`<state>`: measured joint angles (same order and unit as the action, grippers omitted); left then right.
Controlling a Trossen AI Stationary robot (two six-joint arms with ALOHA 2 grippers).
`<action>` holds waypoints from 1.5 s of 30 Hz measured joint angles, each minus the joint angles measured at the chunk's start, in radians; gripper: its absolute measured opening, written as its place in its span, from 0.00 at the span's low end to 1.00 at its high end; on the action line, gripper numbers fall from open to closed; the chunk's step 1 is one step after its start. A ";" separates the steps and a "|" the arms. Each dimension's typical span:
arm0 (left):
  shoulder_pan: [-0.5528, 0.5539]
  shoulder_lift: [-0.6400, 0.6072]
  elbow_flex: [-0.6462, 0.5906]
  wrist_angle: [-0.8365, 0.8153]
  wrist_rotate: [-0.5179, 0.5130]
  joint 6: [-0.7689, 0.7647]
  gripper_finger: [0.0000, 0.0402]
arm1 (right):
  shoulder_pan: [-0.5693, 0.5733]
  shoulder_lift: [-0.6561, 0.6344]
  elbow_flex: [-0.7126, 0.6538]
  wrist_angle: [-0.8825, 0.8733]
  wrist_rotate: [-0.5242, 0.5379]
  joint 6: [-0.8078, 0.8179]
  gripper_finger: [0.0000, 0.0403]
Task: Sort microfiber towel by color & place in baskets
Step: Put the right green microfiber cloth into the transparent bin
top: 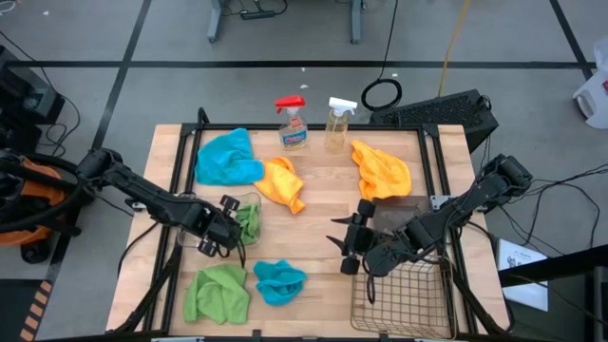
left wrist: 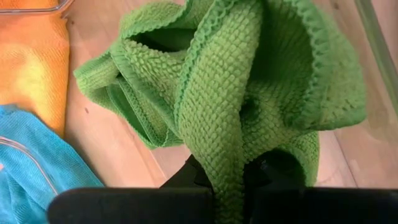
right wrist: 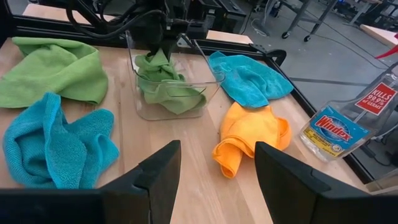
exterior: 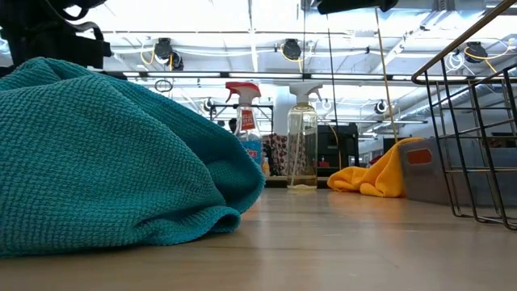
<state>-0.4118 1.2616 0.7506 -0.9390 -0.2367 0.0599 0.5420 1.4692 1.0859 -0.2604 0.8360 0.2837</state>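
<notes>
My left gripper [top: 237, 217] is over the clear tub [right wrist: 208, 87], shut on a green towel [right wrist: 166, 84] that reaches down into the tub. My right gripper [right wrist: 216, 158] stands open and holds nothing, above the table by the wire-mesh basket [top: 399, 296] and the dark grey bin [top: 397, 211]. Crumpled on the table lie a second green towel [top: 217, 293], one turquoise towel [top: 279, 281] near the front, another turquoise towel [top: 228, 157] at the back left, and two orange towels [top: 280, 182] [top: 380, 169]. My left gripper pinches a bunched-up fold of the green towel [left wrist: 225, 155] between its two fingers, coming from above and pointing down. Several layers are gathered in the pinch. The towel hangs below the fingers, and its lower folds [right wrist: 177, 96] lie inside the clear tub.
Two spray bottles [top: 293, 123] [top: 339, 123] stand at the table's far edge. A black rail [top: 180, 161] runs along each side of the table. Bare wood shows in the middle, between the tub and my right gripper.
</notes>
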 joint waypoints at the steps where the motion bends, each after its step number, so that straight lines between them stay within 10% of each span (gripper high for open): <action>1: 0.000 0.000 0.000 0.000 0.000 0.002 0.04 | -0.001 0.002 0.000 0.000 0.000 0.000 0.49; 21: 0.006 0.001 -0.056 0.128 0.050 0.315 0.04 | -0.010 0.064 0.000 0.003 -0.001 0.010 0.49; 45: 0.071 0.009 -0.052 0.163 0.062 0.233 0.23 | -0.012 0.064 0.000 0.001 -0.001 -0.008 0.49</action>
<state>-0.3405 1.2701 0.6991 -0.7759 -0.1745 0.2928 0.5299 1.5330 1.0859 -0.2596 0.8350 0.2760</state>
